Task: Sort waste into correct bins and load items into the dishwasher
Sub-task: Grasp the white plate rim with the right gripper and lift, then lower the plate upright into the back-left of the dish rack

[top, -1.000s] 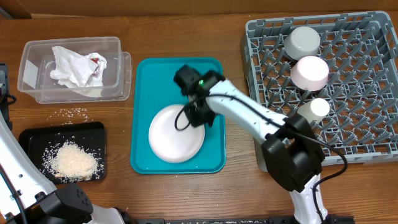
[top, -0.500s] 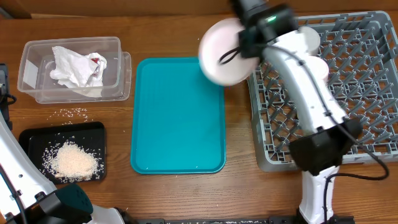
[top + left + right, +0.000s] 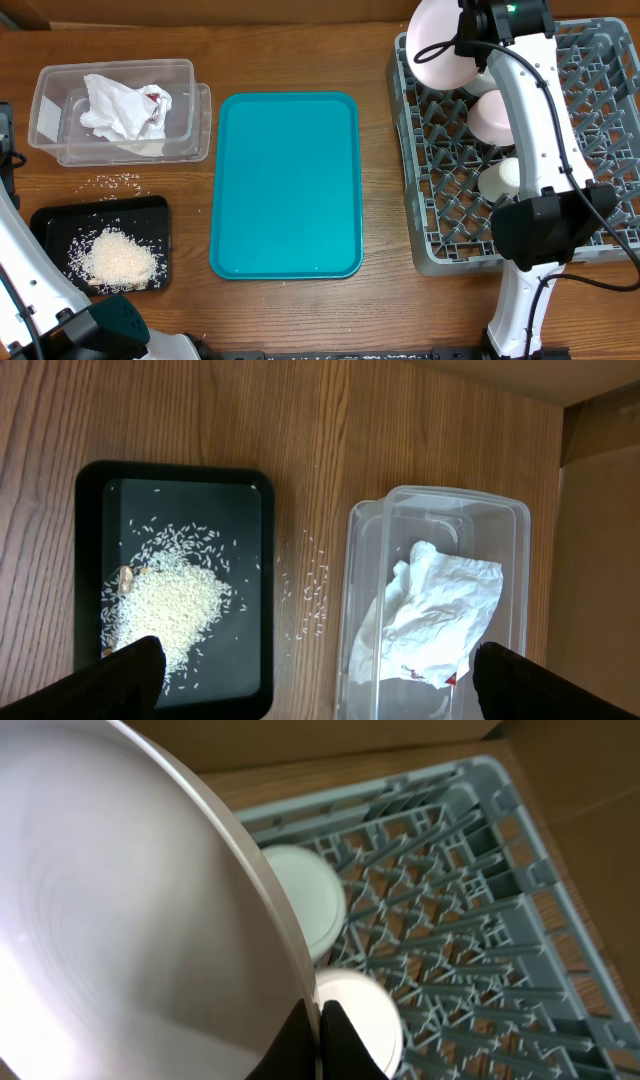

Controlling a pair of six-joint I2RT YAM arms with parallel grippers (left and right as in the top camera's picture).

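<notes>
Gripping the plate (image 3: 438,50) by its rim, the right pincer (image 3: 466,38) hangs over the far left corner of the rack (image 3: 590,200) in the overhead view. The plate is tipped up on edge, its face turned left, and it overlaps the rack's left wall. A bowl (image 3: 495,112) and a cup (image 3: 500,178) sit in the rack under the arm, with open pegs to their right. The tray (image 3: 285,185) lies on the counter (image 3: 380,300) between the rack and the bin (image 3: 60,75). From the left wrist, the left pincer (image 3: 320,685) is spread wide and holds nothing, above the black tray (image 3: 90,480) of rice (image 3: 165,605) and the bin (image 3: 380,540) of paper (image 3: 435,610); stray grains (image 3: 310,590) dot the counter between them. From the right wrist, the pincer (image 3: 320,1035) is clamped on the plate (image 3: 120,920), whose rim runs diagonally from upper left down to the fingers. Beyond it the rack (image 3: 480,920) holds a pale dish (image 3: 300,900) and a second dish (image 3: 362,1012).
</notes>
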